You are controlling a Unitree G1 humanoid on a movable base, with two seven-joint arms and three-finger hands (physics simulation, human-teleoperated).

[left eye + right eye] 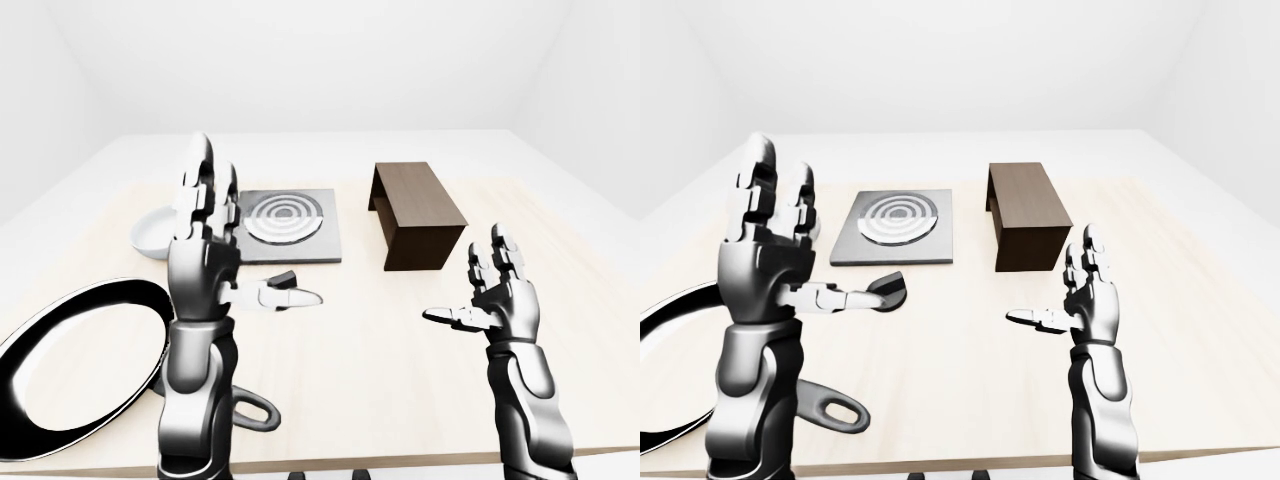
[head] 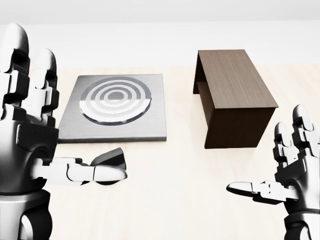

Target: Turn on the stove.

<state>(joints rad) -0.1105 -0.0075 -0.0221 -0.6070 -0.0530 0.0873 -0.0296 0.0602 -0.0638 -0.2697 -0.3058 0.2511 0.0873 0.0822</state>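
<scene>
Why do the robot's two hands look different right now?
The left robot hand is raised high, its fingers up over the stove; the right robot hand sits lower, away from the stove and below the brown box in the left-eye view. The left looks bigger, being nearer the camera. Its thumb lies over a dark knob; the right thumb is near nothing. Both are open and empty.

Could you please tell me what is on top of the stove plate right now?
Nothing rests on the stove; its ringed burner is bare. In the left-eye view the left hand covers its left edge. The pan lies apart on the table.
</scene>
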